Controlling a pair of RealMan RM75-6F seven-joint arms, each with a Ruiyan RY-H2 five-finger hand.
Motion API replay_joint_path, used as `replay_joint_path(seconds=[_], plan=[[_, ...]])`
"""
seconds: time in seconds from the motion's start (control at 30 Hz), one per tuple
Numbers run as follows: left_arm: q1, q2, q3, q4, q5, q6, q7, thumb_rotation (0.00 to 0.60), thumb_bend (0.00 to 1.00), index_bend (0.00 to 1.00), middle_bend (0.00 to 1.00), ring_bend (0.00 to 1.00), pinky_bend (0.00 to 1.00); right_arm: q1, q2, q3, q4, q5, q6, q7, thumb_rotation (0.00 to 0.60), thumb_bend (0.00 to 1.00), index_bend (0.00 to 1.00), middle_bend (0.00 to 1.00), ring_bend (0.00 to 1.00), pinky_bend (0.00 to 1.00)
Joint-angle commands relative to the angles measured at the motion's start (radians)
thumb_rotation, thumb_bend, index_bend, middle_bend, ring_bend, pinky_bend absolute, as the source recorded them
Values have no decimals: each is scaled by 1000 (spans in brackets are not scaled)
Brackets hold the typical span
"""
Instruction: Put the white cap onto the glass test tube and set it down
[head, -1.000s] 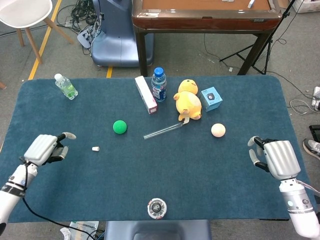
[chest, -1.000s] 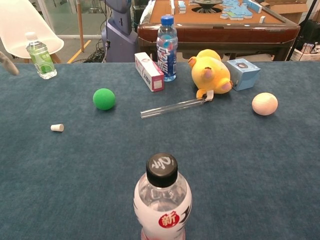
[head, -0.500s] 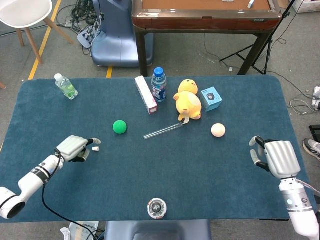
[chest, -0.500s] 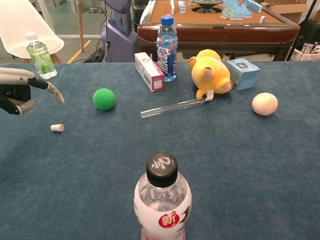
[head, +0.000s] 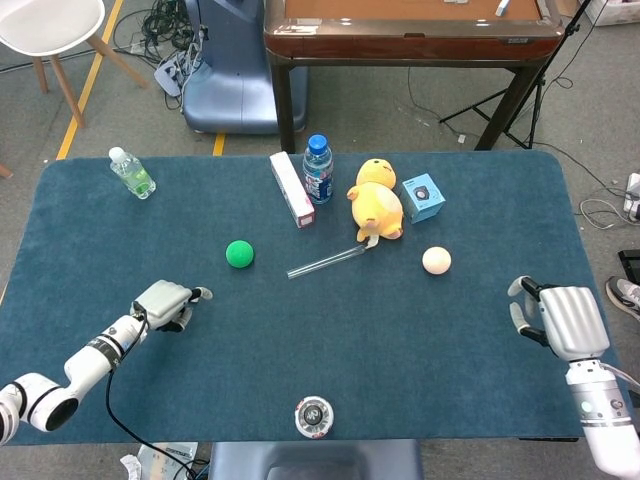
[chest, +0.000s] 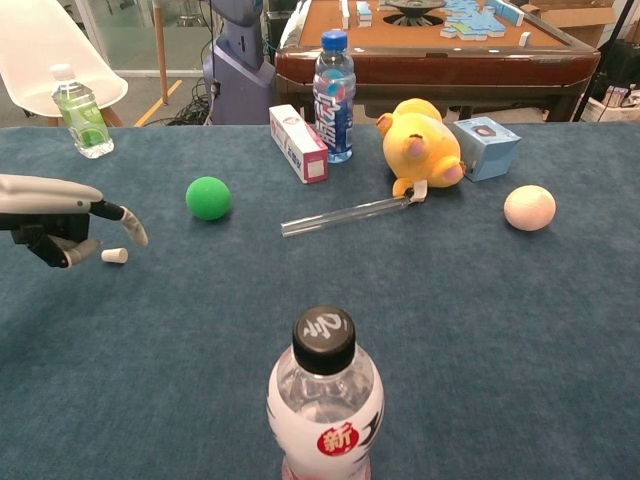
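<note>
The white cap (chest: 114, 256), a small stubby plug, lies on the napped blue tabletop (chest: 480, 330) just beside the left hand (chest: 50, 215), whose fingers curl low around it, seemingly not yet touching. The glass test tube (head: 328, 262), a slim clear cylinder, lies slantwise against the plush yellow toy (head: 378, 205). The right hand (head: 565, 320) hovers near the right edge, fingers loosely apart, holding nothing.

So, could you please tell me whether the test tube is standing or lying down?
Lying down: the test tube rests flat on the table, uncapped.
</note>
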Motion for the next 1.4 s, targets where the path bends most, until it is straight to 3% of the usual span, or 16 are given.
replay_joint_path(seconds=[0.03,0.63,1.4], plan=[[-2,-15,8,15,-27,-7,22,600,679,214,1000,1000,981,-5,0,-1,5,2,4,6,600,443,472,701,681,746],[-14,-49,22,74,-86,-38,23,600,679,215,1000,1000,981,-14,0,-2,8,5,10,12,600,443,464,701,681,747],[25,38,48,27,-116,-2,36,600,678,227,1000,1000,981,-23,4,-4,-15,-22,35,1,600,443,463,701,681,747]])
